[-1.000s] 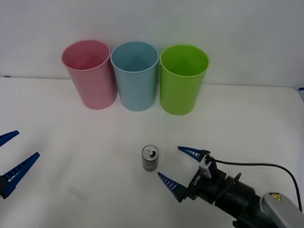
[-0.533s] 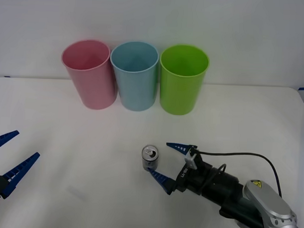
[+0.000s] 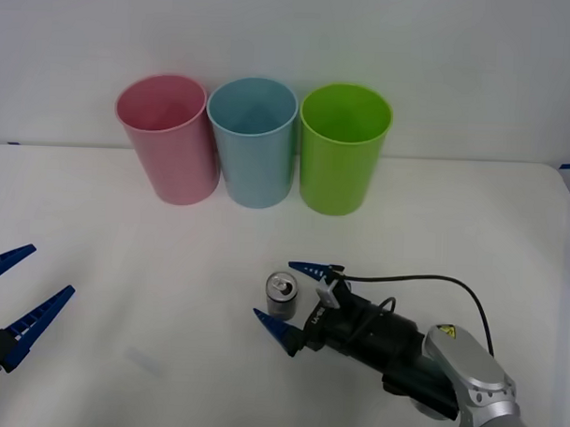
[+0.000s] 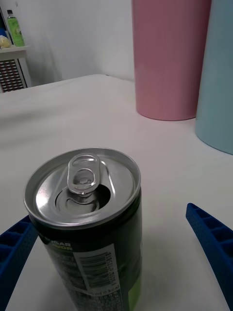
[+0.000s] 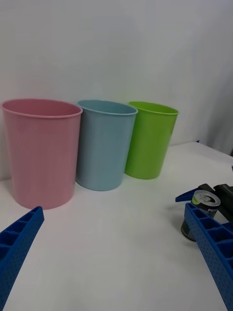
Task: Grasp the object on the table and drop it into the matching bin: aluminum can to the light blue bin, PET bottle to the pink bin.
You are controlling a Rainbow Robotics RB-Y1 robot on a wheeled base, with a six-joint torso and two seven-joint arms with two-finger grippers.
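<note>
Wide, flat white table (image 3: 472,229) under a plain pale wall. At twelve o'clock, a row of smooth tapered plastic cups: pink bin (image 3: 168,137), light blue bin (image 3: 254,140), lime green bin (image 3: 342,146). At nine o'clock, left gripper (image 3: 12,293), ribbed blue fingers spread wide. At five o'clock, right gripper (image 3: 285,299), jaws wide, flanking the upright aluminum can (image 3: 281,295); contact seemingly none.

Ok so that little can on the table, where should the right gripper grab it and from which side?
Grip the aluminum can around its dark cylindrical body, below the silver rim. It stands upright on the table, so a level approach from the robot's right suits it. The right gripper is already there, open, one finger on either side. The left gripper waits open, far left.
</note>
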